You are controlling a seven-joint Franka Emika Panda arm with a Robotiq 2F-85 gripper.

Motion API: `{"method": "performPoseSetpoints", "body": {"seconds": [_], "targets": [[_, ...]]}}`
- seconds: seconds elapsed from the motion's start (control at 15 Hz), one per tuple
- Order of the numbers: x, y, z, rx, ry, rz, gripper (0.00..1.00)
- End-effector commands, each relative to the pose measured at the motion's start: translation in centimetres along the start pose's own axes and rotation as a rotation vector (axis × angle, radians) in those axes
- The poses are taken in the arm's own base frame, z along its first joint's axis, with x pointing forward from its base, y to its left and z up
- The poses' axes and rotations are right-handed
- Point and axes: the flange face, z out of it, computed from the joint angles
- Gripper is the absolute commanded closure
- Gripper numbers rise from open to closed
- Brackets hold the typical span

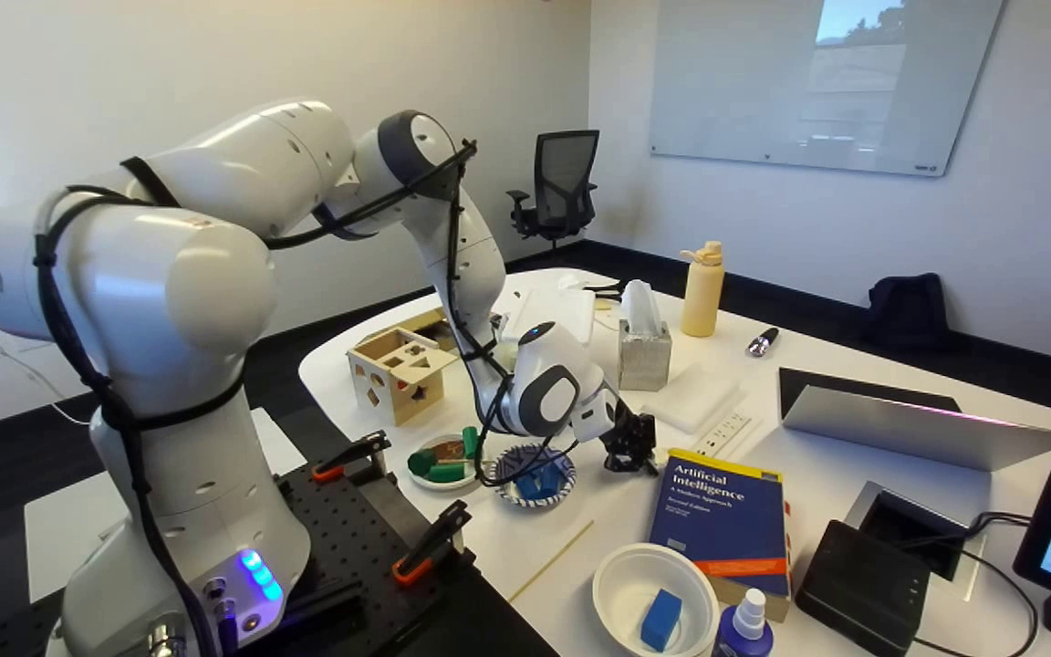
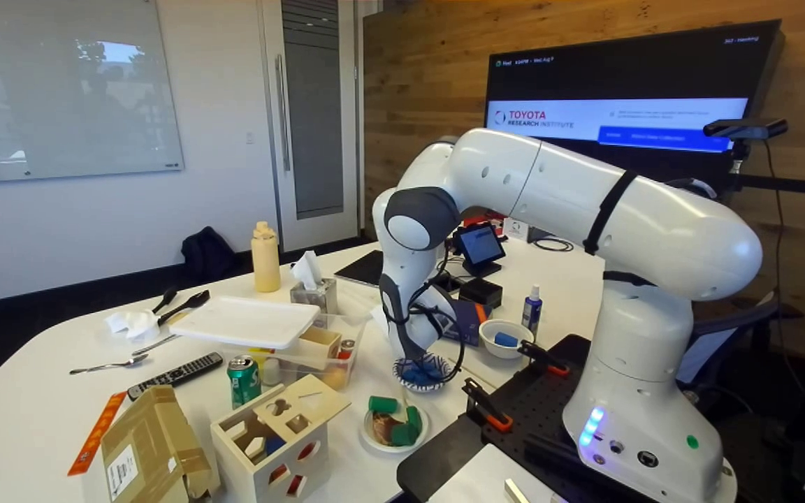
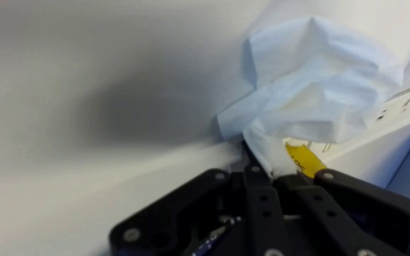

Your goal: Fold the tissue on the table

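Note:
My gripper (image 3: 271,160) is shut on the lower end of a crumpled white tissue (image 3: 319,89), as the wrist view shows. The tissue's loose part spreads beyond the fingertips, wrinkled and partly folded over itself. In an exterior view the gripper (image 1: 637,445) is low over the white table (image 1: 598,520), between the patterned bowl and the blue book. The tissue cannot be made out clearly there. In another exterior view the fingers are hidden behind the arm. The table (image 2: 25,412) shows there too. Whether the tissue touches the tabletop is unclear.
The blue book (image 1: 717,511), the patterned bowl (image 1: 539,501) and a power strip (image 1: 723,434) are near the gripper. A flat white item (image 1: 694,399) and a tissue box (image 1: 644,360) stand beyond it. A laptop (image 1: 927,429) and a white bowl (image 1: 612,593) are also on the table.

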Motion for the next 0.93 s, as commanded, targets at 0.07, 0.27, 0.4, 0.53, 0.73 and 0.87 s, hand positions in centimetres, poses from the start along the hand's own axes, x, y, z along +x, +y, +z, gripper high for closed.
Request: {"method": "performPoseSetpoints", "body": {"seconds": [0.07, 0.27, 0.4, 0.53, 0.73, 0.87], "targets": [[0.1, -0.9, -0.7, -0.016, -0.052, -0.034, 0.73], [0.2, -1.6, -1.2, -0.014, -0.075, -0.059, 0.53], [0.2, -2.0, -1.7, -0.014, -0.09, -0.068, 0.38], [0.3, -2.5, -2.6, -0.014, -0.106, -0.076, 0.22], [1.1, -3.4, -4.5, -0.01, -0.126, -0.095, 0.0], [2.4, -4.2, -6.1, -0.004, -0.128, -0.098, 0.0]]}}
